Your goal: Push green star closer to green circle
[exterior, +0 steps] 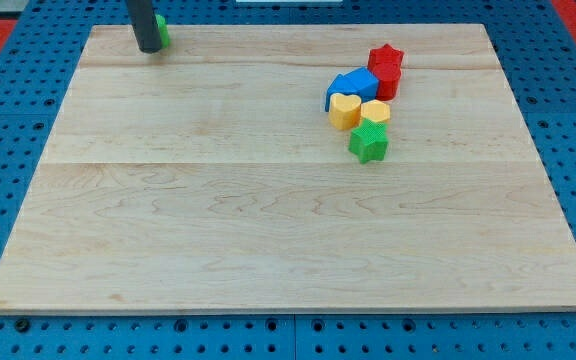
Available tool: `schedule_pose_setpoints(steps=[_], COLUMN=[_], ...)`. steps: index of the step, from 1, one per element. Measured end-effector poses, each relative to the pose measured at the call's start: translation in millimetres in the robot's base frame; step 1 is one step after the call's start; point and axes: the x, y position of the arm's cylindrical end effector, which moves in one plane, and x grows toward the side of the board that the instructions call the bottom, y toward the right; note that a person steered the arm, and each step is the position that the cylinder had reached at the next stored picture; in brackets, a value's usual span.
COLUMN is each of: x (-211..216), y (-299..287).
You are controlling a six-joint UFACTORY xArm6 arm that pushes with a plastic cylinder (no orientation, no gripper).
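The green star (369,141) lies right of the board's middle, at the lower end of a cluster of blocks. The green circle (161,30) sits near the board's top left corner, mostly hidden behind my rod; only its right edge shows. My tip (149,48) rests on the board right in front of the green circle, far to the left of the green star.
The cluster above the green star holds a yellow block (375,111), a yellow heart-like block (344,110), a blue block (352,87), a red star (385,58) and a red block (388,83). The wooden board (268,230) lies on a blue pegboard.
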Motion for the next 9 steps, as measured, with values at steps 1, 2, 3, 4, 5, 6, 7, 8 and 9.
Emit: schedule_pose_setpoints(steps=[1,2,3,4,5,6,7,8,9], x=[43.0,113.0,206.3,267.7,283.2,249.7,206.8,183.8,183.4], y=[16.8,72.9,142.8,238.3,341.8,355.8,336.0,303.0,255.4])
